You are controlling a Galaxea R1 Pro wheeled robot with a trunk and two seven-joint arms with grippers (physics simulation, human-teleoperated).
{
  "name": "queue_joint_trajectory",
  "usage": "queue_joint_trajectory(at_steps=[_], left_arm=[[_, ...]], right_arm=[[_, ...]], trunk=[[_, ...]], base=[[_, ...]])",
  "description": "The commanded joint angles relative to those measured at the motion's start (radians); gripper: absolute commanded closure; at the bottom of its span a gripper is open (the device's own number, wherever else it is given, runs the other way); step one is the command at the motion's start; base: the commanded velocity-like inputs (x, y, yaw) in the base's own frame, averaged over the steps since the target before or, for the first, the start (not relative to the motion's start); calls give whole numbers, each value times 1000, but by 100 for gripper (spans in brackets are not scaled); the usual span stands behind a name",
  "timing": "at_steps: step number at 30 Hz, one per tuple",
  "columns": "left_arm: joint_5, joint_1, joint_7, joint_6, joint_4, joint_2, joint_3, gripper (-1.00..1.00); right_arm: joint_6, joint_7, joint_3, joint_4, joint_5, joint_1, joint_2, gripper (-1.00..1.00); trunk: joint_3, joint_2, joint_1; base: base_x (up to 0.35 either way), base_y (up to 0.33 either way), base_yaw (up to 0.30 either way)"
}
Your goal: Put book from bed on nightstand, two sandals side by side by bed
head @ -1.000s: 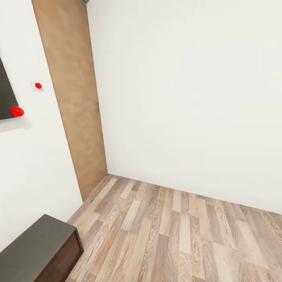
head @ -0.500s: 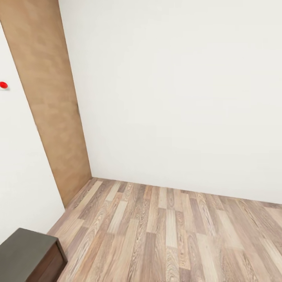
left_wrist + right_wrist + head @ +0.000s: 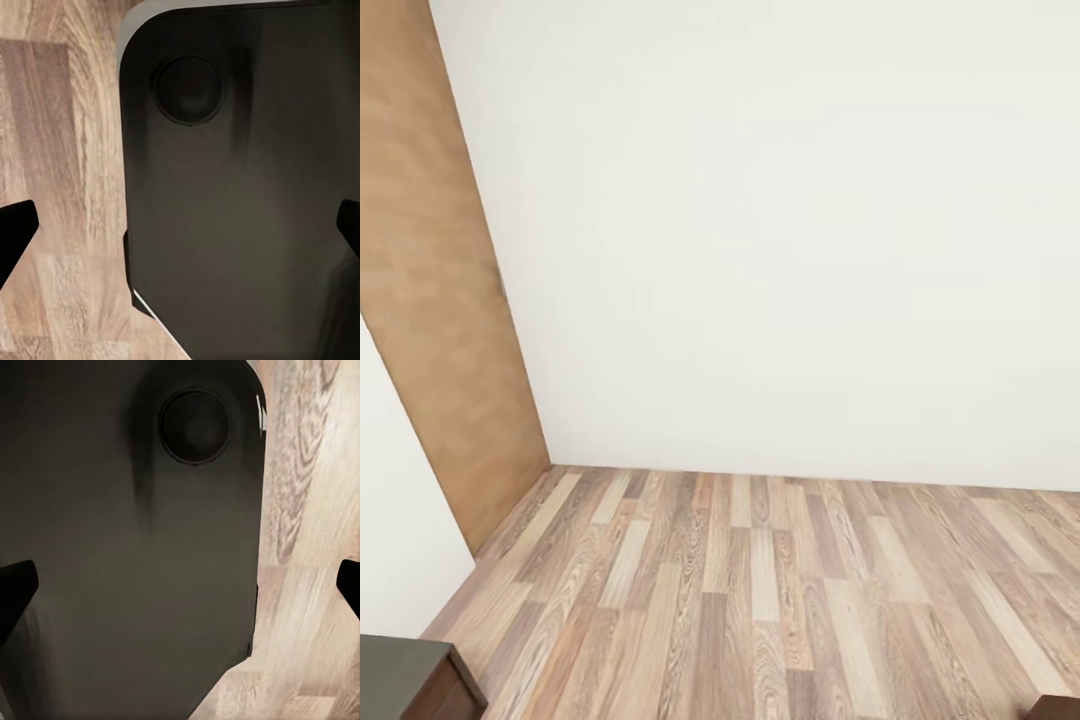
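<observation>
The book, the bed, the nightstand and the two sandals are out of view. My left gripper (image 3: pixel 180 225) is open, its dark fingertips (image 3: pixel 16 225) far apart with nothing between them, hanging over the robot's dark base (image 3: pixel 240 195) and the wooden floor (image 3: pixel 60 150). My right gripper (image 3: pixel 180 585) is also open and empty, above the same dark base (image 3: pixel 127 547), with floor (image 3: pixel 307 510) beside it.
The head view faces a room corner: a white wall (image 3: pixel 780 250), a light-brown door panel (image 3: pixel 430 300) at the left and wood-plank floor (image 3: pixel 760 600). A corner of a low dark cabinet (image 3: pixel 405 675) shows at the bottom left. A small dark brown edge (image 3: pixel 1063 710) sits at the bottom right.
The head camera has swung to the right: the door panel and dark cabinet have slid toward the left edge, and the red knobs and dark panel on the left wall have left the picture.
</observation>
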Motion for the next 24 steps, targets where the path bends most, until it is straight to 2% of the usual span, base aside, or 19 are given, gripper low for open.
queue_joint_trajectory(at_steps=[1,24], left_arm=[[1,0,-3,6,-3,1,1,-100],[2,0,-3,6,-3,0,3,-100]], right_arm=[[-1,1,-2,0,-1,0,0,-100],[-1,1,-2,0,-2,0,0,-100]], trunk=[[-1,0,0],[-1,0,0]], base=[[0,57,-282],[0,92,-282]])
